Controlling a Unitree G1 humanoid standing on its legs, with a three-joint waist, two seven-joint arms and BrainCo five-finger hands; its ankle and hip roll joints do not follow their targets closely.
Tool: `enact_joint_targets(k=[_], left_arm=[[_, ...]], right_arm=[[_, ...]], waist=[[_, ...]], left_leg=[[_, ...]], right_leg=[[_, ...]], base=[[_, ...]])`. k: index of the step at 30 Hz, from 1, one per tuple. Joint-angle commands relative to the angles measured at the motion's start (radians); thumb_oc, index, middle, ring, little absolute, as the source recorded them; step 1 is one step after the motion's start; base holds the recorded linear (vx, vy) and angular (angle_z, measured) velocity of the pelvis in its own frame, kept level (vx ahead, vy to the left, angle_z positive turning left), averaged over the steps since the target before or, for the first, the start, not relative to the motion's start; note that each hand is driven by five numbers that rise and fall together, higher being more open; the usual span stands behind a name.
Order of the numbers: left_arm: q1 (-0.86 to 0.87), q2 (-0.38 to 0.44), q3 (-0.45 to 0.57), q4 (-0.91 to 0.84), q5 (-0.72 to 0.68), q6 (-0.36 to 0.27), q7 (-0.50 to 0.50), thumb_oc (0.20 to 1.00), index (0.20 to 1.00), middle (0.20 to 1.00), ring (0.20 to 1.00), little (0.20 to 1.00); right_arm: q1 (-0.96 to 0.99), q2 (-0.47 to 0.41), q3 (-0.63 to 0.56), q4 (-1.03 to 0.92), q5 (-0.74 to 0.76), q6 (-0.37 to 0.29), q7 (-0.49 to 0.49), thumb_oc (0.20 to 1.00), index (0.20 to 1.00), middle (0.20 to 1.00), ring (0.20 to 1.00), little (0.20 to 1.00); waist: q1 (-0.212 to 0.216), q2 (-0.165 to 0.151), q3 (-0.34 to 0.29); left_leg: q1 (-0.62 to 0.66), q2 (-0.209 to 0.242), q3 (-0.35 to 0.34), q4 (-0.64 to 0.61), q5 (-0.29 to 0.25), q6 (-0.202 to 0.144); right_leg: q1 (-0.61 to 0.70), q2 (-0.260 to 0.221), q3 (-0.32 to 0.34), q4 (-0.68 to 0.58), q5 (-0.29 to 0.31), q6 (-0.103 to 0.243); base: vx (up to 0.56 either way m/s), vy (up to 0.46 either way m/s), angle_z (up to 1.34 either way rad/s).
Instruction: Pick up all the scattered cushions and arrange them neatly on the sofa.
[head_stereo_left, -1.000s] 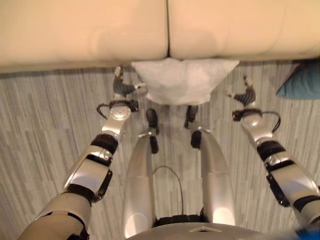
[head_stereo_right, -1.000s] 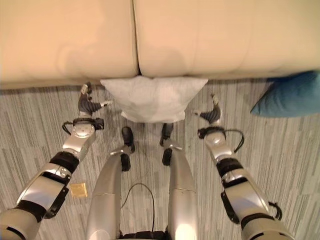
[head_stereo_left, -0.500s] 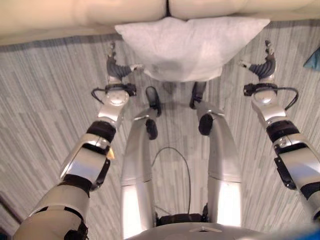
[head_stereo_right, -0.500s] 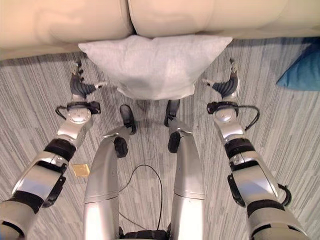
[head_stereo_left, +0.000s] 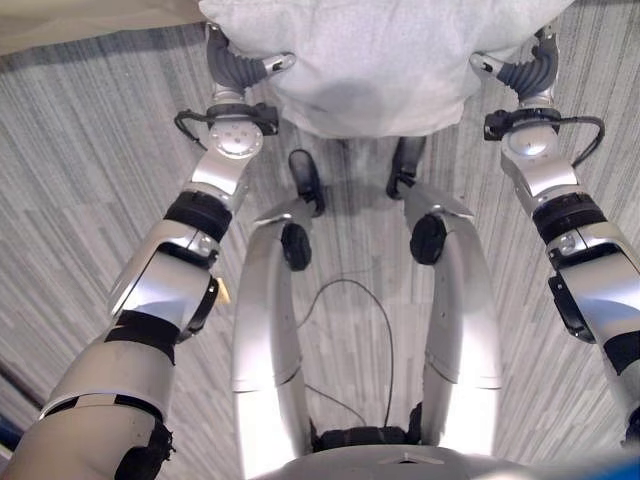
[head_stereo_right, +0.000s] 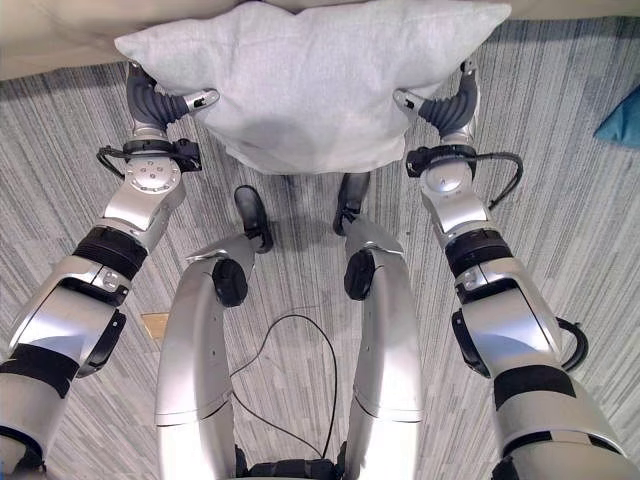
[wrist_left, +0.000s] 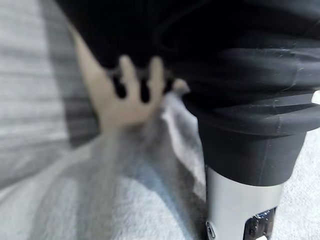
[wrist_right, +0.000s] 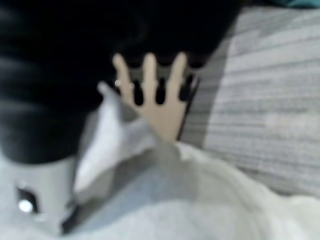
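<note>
With a big light-grey cushion (head_stereo_right: 310, 85) between them, both hands are up at its two sides. It's puffy and a bit creased, w/ its far edge up against the cream sofa (head_stereo_right: 40, 45) along the top of the eye views. The left hand (head_stereo_right: 150, 100) is at the cushion's left side: thumb laid on the top of the cloth, fingers tucked under the edge, but it's not pinching the cushion yet. The right hand (head_stereo_right: 450, 100) does the same on the right side, thumb on top & fingers round the edge. In the left wrist view the dark cover of the left hand (wrist_left: 240, 90) sits right by the grey cloth (wrist_left: 100, 200), and in the right wrist view the cloth (wrist_right: 150, 200) folds up by the right hand (wrist_right: 50, 100). Those close views are blurry, and both hands are still open, but how far the fingers reach under can't be seen for sure. Whether the cushion is up off the striped grey floor (head_stereo_right: 560, 150) or resting on it can't be told. A bit of a blue cushion (head_stereo_right: 622, 118) shows at the right edge in the right eye view, on the floor, well apart from the grey one.
</note>
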Motion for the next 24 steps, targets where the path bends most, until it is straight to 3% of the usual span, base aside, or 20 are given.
enact_joint_targets(k=[1,4,9,12,13,14,20,24], left_arm=[[-0.020,-0.048,-0.011,-0.014,-0.004,-0.006,0.008,1.000,1.000,1.000,1.000,1.000],[-0.034,-0.073,-0.022,-0.010,-0.008,-0.005,0.011,1.000,1.000,1.000,1.000,1.000],[-0.081,-0.195,-0.014,0.002,-0.082,-0.032,0.030,1.000,1.000,1.000,1.000,1.000],[-0.091,-0.205,-0.013,-0.008,-0.092,-0.040,0.028,1.000,1.000,1.000,1.000,1.000],[-0.088,-0.214,-0.005,-0.033,-0.111,-0.056,0.026,0.275,0.275,0.275,0.275,0.275],[-0.084,-0.214,0.001,-0.053,-0.117,-0.068,0.022,0.200,0.200,0.200,0.200,0.200],[-0.044,-0.183,0.032,-0.142,-0.133,-0.105,0.009,0.200,0.200,0.200,0.200,0.200],[0.009,-0.168,0.059,-0.213,-0.147,-0.124,-0.011,0.200,0.200,0.200,0.200,0.200]], right_arm=[[-0.032,0.043,0.077,-0.045,0.027,-0.041,-0.004,1.000,1.000,1.000,1.000,1.000],[-0.054,0.079,0.093,-0.052,0.032,-0.043,-0.001,1.000,1.000,1.000,1.000,1.000],[-0.116,0.220,0.129,-0.053,0.047,-0.049,0.006,1.000,1.000,1.000,1.000,1.000],[-0.124,0.245,0.143,-0.060,0.039,-0.050,0.017,1.000,1.000,1.000,1.000,1.000],[-0.123,0.258,0.147,-0.082,0.038,-0.056,0.029,0.200,0.200,0.200,0.200,0.200],[-0.121,0.257,0.148,-0.096,0.034,-0.060,0.033,0.200,0.200,0.200,0.200,0.200],[-0.091,0.211,0.113,-0.168,0.026,-0.078,0.050,0.200,0.200,0.200,0.200,0.200],[-0.047,0.163,0.075,-0.228,0.028,-0.090,0.058,0.200,0.200,0.200,0.200,0.200]], waist=[[-0.018,0.061,-0.019],[-0.016,0.063,-0.019],[-0.007,0.069,-0.019],[-0.008,0.067,-0.025],[-0.008,0.065,-0.036],[-0.009,0.063,-0.044],[-0.013,0.055,-0.113],[-0.009,0.056,-0.157]], left_leg=[[-0.016,-0.011,-0.077,-0.078,0.086,-0.060],[-0.024,-0.011,-0.085,-0.069,0.085,-0.057],[-0.034,-0.011,-0.097,-0.057,0.083,-0.054],[-0.035,-0.011,-0.099,-0.059,0.085,-0.054],[-0.035,-0.015,-0.100,-0.066,0.088,-0.055],[-0.035,-0.018,-0.101,-0.070,0.090,-0.056],[-0.015,-0.030,-0.095,-0.125,0.102,-0.062],[0.070,-0.026,-0.100,-0.219,0.115,-0.065]], right_leg=[[0.028,0.006,0.061,0.046,-0.058,0.131],[0.021,0.009,0.060,0.050,-0.058,0.130],[0.021,0.017,0.052,0.049,-0.061,0.127],[0.021,0.017,0.049,0.048,-0.060,0.125],[0.021,0.019,0.045,0.043,-0.057,0.125],[0.021,0.021,0.044,0.039,-0.055,0.126],[0.038,0.030,0.028,0.002,-0.051,0.133],[0.130,0.034,0.010,-0.076,-0.048,0.141]], base=[[0.03,-0.010,-0.01],[0.00,0.000,0.00],[0.00,0.000,0.00],[0.00,0.000,0.00],[0.00,0.000,0.00],[0.00,0.000,0.00],[0.00,-0.007,0.01],[-0.04,-0.021,0.03]])
